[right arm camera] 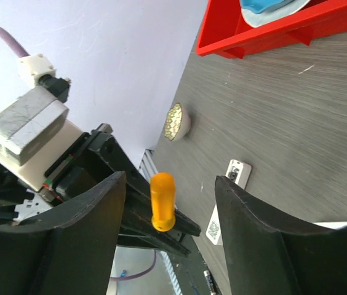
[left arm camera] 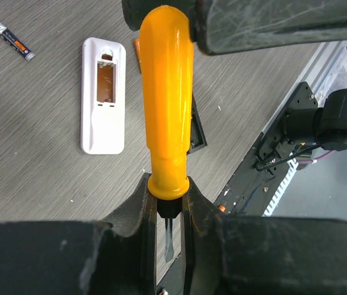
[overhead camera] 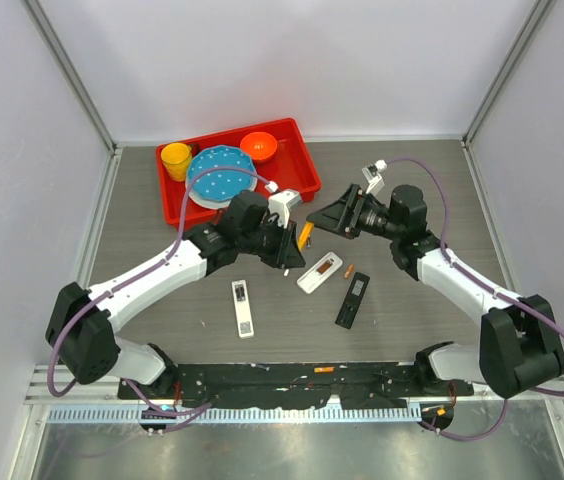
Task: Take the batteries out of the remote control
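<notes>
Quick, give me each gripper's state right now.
Left gripper: closed on the orange-handled screwdriver.
Right gripper: jaws open either side of its handle, holding nothing.

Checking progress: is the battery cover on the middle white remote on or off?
Off: the remote lies back up, its battery bay exposed.

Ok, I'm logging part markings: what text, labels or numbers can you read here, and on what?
No words are readable.
The code label on the left white remote: too small to read.
Print on the loose battery: too blurred.
The open remote: none visible.
</notes>
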{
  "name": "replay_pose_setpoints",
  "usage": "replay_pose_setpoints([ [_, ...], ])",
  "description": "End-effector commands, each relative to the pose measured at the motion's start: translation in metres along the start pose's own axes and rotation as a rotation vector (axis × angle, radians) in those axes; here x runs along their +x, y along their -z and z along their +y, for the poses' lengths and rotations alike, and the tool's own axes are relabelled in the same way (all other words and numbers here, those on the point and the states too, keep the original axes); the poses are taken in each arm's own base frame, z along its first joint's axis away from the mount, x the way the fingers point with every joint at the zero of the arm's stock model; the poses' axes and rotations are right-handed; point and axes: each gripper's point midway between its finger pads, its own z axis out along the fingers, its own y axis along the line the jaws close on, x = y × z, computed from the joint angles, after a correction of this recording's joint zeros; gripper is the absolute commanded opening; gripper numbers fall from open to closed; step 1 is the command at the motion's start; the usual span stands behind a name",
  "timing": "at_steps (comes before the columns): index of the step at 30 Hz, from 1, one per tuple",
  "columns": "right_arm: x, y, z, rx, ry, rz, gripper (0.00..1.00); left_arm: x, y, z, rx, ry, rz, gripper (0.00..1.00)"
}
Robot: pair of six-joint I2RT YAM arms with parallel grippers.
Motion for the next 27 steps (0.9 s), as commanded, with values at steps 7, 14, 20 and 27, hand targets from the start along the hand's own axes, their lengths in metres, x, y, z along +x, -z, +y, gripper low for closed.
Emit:
replay_pose_setpoints([
  [7, 0.007, -0.007, 0.029, -0.138, 0.020, 0.060, 0.54, -0.016, 0.006, -0.007, 0.013, -0.027, -0.033, 0.00],
  [14, 0.012, -0.011, 0.029, -0.154, 0.010, 0.079, 0.35, -0.016, 0.003, -0.009, 0.023, -0.011, -0.029, 0.00],
  [20, 0.014, -0.012, 0.027, -0.152, -0.004, 0.088, 0.01, -0.018, 0.004, -0.007, 0.010, -0.004, -0.040, 0.00],
  [27, 0.013, -0.009, 0.012, -0.061, 0.036, 0.067, 0.01, -0.024, 0.014, 0.012, -0.067, 0.042, -0.123, 0.68],
])
